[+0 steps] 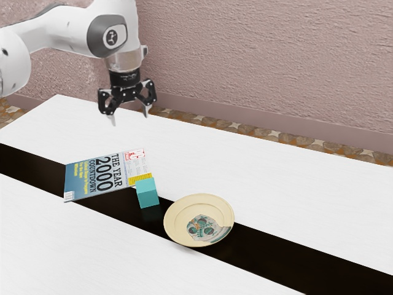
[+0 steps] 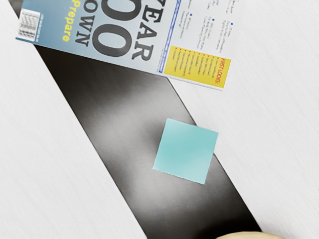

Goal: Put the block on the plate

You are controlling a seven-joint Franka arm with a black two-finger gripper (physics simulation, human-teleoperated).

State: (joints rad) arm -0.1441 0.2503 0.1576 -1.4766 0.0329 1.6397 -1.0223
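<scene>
Gripper [image 1: 130, 117], exterior view: fingers spread wide with nothing between them; it hangs high over the table [image 1: 307, 184], well above everything on it.
Block [image 1: 147, 193], exterior view: on the table by the magazine [image 1: 104, 175], between it and the plate [image 1: 174, 212]; off the plate, so the placing is not done.
Plate, exterior view: flat across the dark stripe [image 1: 264, 249], nothing standing on it; ready to take the block, I judge.
Block, wrist view: mostly on the stripe, one corner over the white; turned askew to the stripe's edges; apart from the magazine – a gap runs between them.
Plate, wrist view: just its rim, near the block but not touching.
Done, by my judgement: no more than a rough lining-up over the block; the task is at its start.
Left: lower, grasp, lift, the short carry – then set down and let go.
</scene>
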